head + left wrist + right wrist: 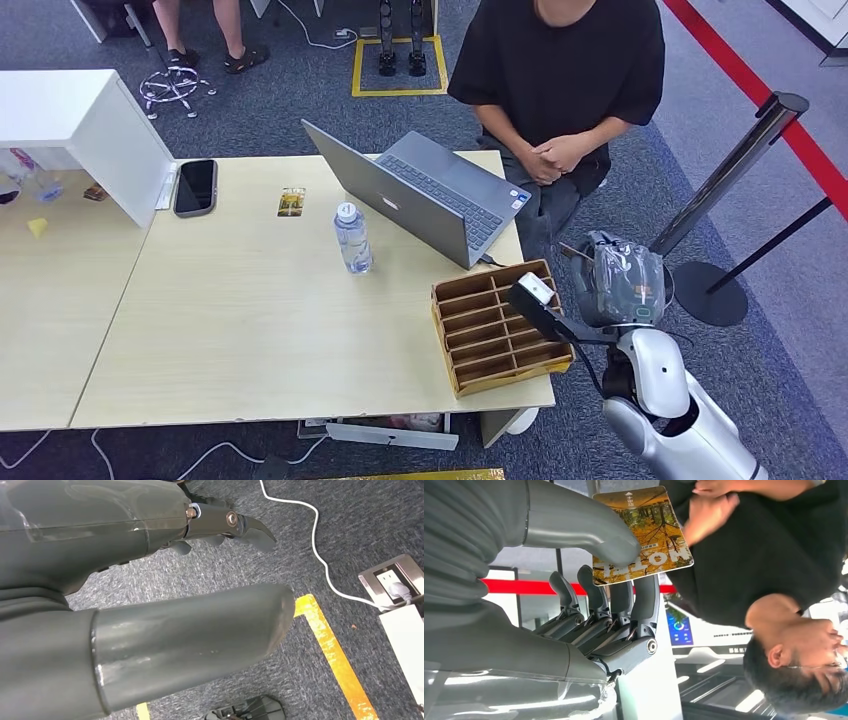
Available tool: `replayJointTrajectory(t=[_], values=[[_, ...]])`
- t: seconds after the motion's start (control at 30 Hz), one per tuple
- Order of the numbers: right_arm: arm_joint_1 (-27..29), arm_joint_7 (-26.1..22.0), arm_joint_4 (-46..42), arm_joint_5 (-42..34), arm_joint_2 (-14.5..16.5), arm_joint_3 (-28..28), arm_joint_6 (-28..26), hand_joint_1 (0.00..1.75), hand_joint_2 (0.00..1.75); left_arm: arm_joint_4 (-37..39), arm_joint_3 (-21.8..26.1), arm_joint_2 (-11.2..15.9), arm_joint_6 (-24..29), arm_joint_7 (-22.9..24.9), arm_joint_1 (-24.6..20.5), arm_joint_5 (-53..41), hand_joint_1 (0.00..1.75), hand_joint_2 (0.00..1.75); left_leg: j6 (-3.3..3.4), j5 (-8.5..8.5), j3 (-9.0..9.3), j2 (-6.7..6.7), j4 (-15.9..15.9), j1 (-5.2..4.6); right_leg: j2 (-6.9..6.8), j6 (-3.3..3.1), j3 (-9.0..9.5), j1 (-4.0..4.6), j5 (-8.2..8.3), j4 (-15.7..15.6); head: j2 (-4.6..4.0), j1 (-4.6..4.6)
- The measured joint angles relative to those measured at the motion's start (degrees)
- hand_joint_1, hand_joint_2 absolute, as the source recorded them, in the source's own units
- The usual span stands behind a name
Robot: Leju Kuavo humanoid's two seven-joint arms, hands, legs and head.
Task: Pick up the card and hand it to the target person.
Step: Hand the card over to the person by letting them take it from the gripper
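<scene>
A card (644, 532) printed with yellow autumn trees is pinched between the thumb and fingers (634, 600) of my right hand (589, 580). Seen from the head view, that right hand (622, 282) is raised off the table's right edge, just beyond the wooden slotted box (500, 325). The target person (565, 60), in a black shirt, sits behind the table's far right corner with clasped hands (553, 157), a short way beyond my hand. My left hand (190, 630) hangs over grey carpet with nothing in it, thumb apart from the fingers (225, 522).
On the table stand an open laptop (430, 190), a water bottle (352, 238), a phone (195, 187) and another small card (291, 202). A white box (90, 125) sits at the far left. A stanchion post (735, 165) stands to my right.
</scene>
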Motion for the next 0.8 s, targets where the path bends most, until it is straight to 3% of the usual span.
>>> replayJointTrajectory(t=[0.4, 0.8], values=[[-3.74, -0.19, 2.34, -3.98, -2.71, -3.02, 0.39, 1.34, 1.75, 0.0, -0.01, -0.38, -0.42, 1.1, -0.96, -1.21, 0.0, 0.0, 0.0, 0.0, -0.02, 0.0, 0.0, 0.0, -0.01, 0.0, 0.0, 0.0, 0.0, 0.0, 0.0, 0.0], [-4.78, -0.6, 8.51, -5.61, -3.22, -4.05, -1.19, 1.34, 1.75, 0.0, -0.34, -1.07, -0.35, 1.7, -1.48, -1.72, 0.0, 0.0, 0.0, 0.0, -0.02, -0.01, 0.0, 0.0, -0.02, 0.0, -0.01, 0.0, 0.0, 0.0, 0.0, -0.01]])
